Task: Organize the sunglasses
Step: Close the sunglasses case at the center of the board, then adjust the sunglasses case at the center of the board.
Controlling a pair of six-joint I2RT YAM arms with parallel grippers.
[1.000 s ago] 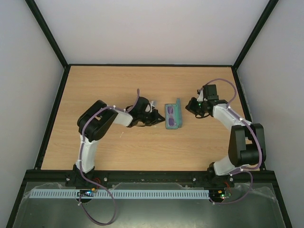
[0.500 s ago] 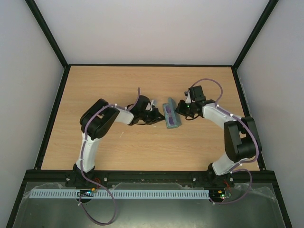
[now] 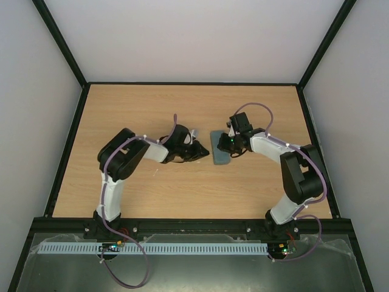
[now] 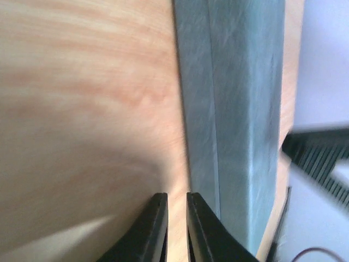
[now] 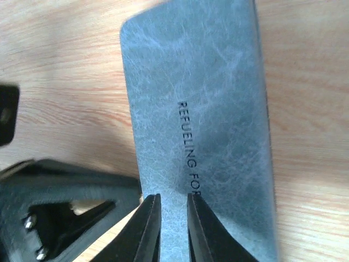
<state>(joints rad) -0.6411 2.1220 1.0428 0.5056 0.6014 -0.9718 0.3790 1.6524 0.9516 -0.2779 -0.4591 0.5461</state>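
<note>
While the blue-grey case (image 3: 219,157) lies shut on the wooden table (image 3: 140,109), both arms meet at it. The left gripper (image 4: 175,199) sits just beside its long edge, and the right gripper (image 5: 173,201) hovers over its lid. Both sets of jaws are nearly closed, gripping nothing. The sunglasses are out of sight, possibly inside the case.

Worktop (image 3: 152,109): light wood-grain board, rectangular, bordered by a black frame on all sides; surface flat and matte. One item lies directly on it: a blue-grey oblong hard case (image 3: 220,155), closed, lying flat, just right of the board's centre; its long axis runs roughly near-to-far, slightly skewed; the lid faces up and carries the printed letters "REFUELING FOR".
</note>
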